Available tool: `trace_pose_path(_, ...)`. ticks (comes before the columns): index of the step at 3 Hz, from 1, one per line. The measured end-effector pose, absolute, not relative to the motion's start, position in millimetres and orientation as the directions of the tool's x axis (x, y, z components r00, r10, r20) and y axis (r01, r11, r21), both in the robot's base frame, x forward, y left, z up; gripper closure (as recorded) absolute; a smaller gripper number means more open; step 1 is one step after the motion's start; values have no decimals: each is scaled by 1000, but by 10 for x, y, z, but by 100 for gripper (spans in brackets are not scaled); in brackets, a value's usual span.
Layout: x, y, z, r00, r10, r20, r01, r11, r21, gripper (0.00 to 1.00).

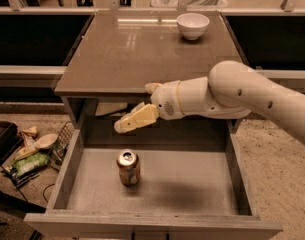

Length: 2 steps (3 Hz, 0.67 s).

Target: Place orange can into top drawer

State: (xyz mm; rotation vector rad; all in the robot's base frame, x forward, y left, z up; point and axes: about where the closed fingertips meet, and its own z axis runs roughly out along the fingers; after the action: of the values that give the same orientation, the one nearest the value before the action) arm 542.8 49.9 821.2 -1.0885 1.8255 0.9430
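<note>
The orange can (128, 167) stands upright on the pale bottom of the open top drawer (192, 184), left of its middle. My gripper (134, 106) hangs above the drawer's back left part, just in front of the tabletop's front edge, well above the can and apart from it. Its cream fingers (134, 119) are spread and hold nothing. The white arm reaches in from the right.
A white bowl (193, 25) sits at the back right of the brown tabletop (137, 54). A wire basket and litter (32, 154) lie on the floor left of the drawer. Dark counters run along both sides.
</note>
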Motion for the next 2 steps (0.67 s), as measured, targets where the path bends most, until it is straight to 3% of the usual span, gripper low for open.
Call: trace_pose_path(2,5296,489,8555,-305,-367,-879,-928,321,188,0)
